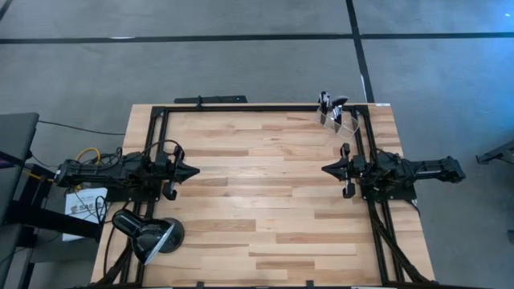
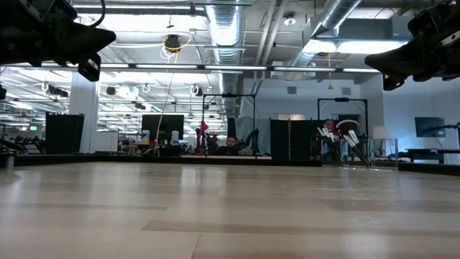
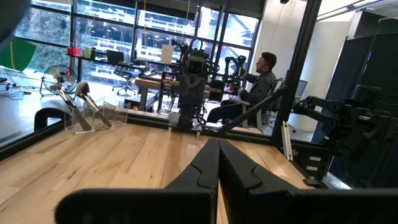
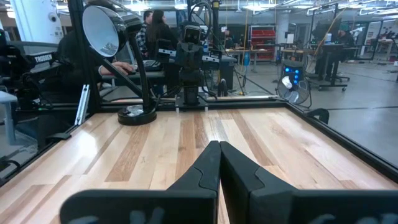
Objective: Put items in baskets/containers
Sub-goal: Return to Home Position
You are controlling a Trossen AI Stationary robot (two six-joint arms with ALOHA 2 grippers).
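Note:
The clear holder [image 1: 344, 120] stands near the table's far right corner, also visible in the low view [image 2: 338, 155] and the left wrist view [image 3: 109, 115]. Several thin dark brushes [image 1: 325, 102] lean inside it, heads up above its rim [image 2: 348, 137] [image 3: 78, 99]; one has a fluffy head [image 1: 340, 102]. My left gripper [image 1: 195, 171] [image 3: 218, 155] hovers shut over the table's left middle. My right gripper [image 1: 325, 170] [image 4: 219, 155] hovers shut over the right middle, nearer than the holder. Both are raised above the table [image 2: 97, 39] [image 2: 374, 61] and face each other.
A black dome-headed lamp [image 1: 152, 233] [image 4: 115, 37] stands on the near left corner. A black frame [image 1: 241, 107] runs along the table's edges. Bare wood [image 1: 257, 185] lies between the grippers. People sit in the room beyond [image 3: 261, 81] [image 4: 155, 28].

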